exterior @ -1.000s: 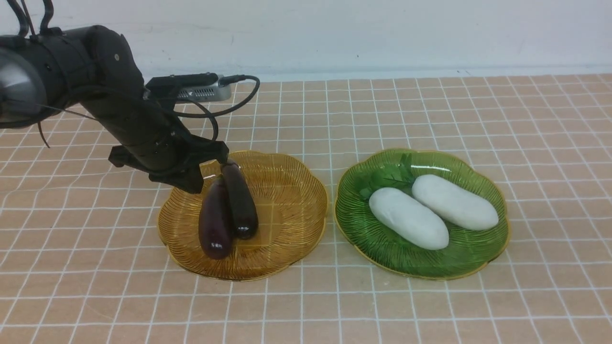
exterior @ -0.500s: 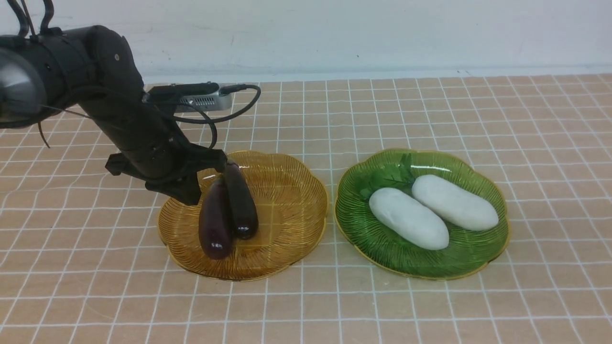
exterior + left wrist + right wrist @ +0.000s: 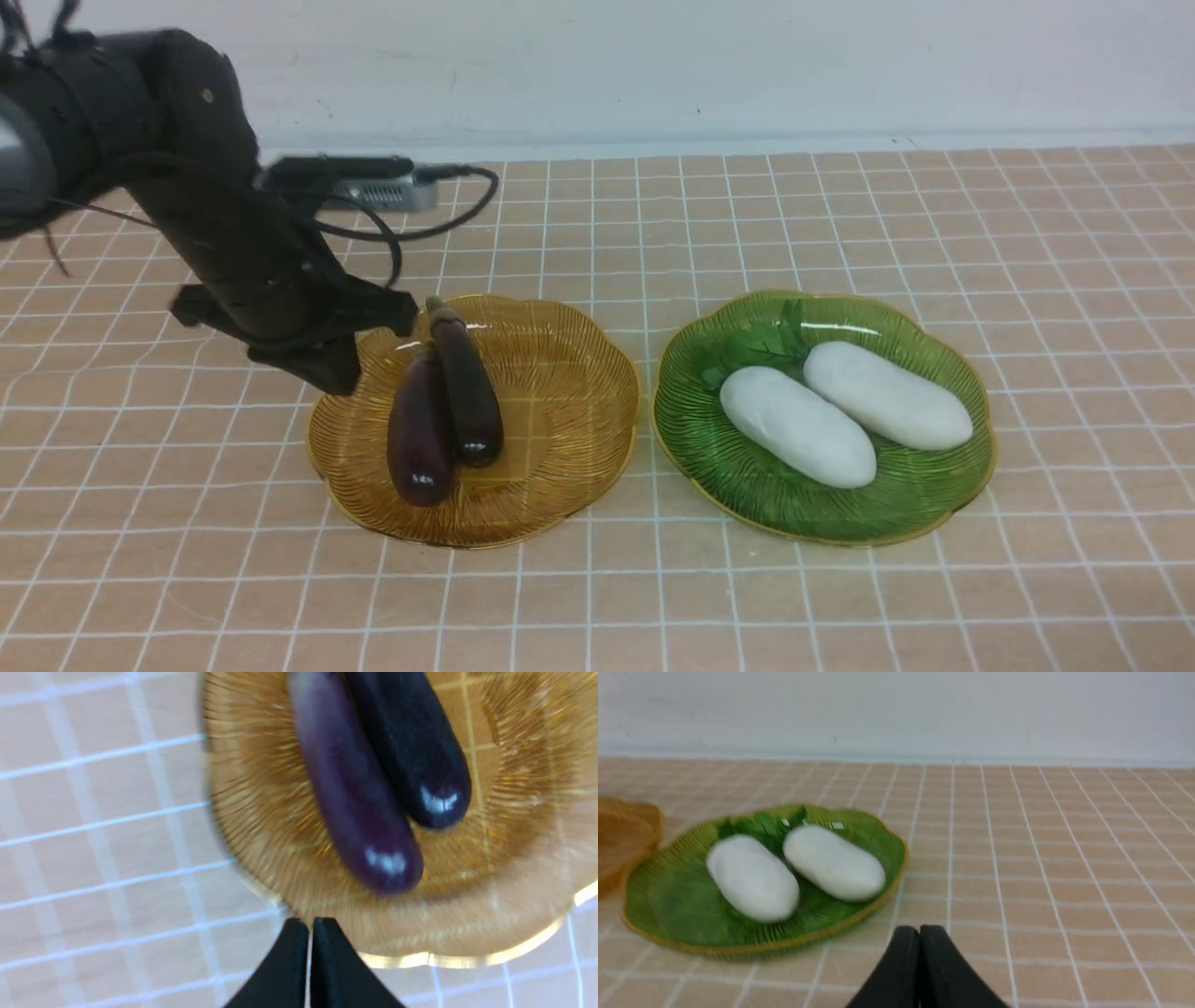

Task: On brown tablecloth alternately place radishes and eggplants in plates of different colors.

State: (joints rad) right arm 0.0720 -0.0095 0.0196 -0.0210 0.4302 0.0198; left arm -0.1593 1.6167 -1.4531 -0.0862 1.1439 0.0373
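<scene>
A plain white wall (image 3: 709, 75) extends along the far edge of the work area, marked with small dark specks.

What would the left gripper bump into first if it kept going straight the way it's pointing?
Probably the outer edge of the amber plate, or the cloth just beside it; the left gripper points down there, but depth is unclear.

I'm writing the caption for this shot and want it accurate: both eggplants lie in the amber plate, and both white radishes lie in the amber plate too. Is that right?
Not quite: the front view shows both white radishes in the green plate. The eggplants do lie in the amber plate.
</scene>
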